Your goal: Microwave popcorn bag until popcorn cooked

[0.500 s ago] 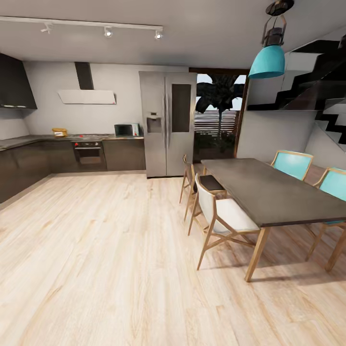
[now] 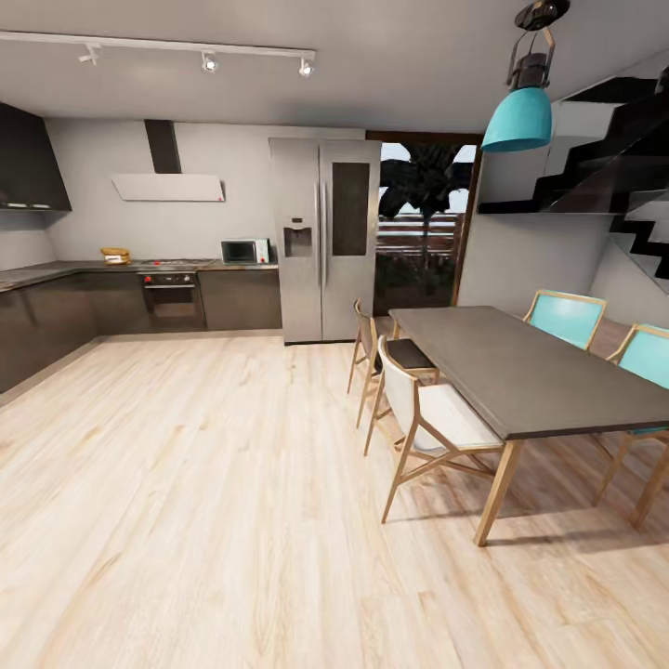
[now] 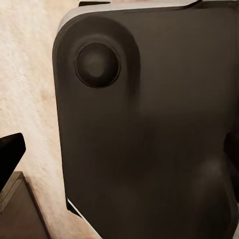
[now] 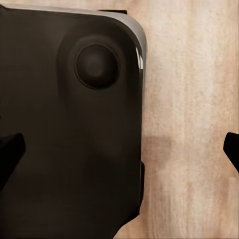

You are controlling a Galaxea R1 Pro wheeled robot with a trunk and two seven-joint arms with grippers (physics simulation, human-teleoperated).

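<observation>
Far across the room, the small pale microwave (image 2: 244, 251) stands on the grey countertop (image 2: 56, 270) just left of the fridge. A small squat orange-tan thing (image 2: 115, 255), apparently the popcorn bag, sits on the same countertop further left; its label is too far off to read. No popcorn kernels can be made out. In the left wrist view my left gripper (image 3: 119, 154) is open, its dark fingertips at the picture's edges over the robot's dark base. My right gripper (image 4: 119, 149) is likewise open and holds nothing.
A wide wooden floor (image 2: 186, 465) lies between me and the kitchen. A dark dining table (image 2: 520, 367) with several chairs (image 2: 423, 418) stands at the right. A black built-in oven (image 2: 172, 297) and a steel fridge (image 2: 325, 237) line the back wall.
</observation>
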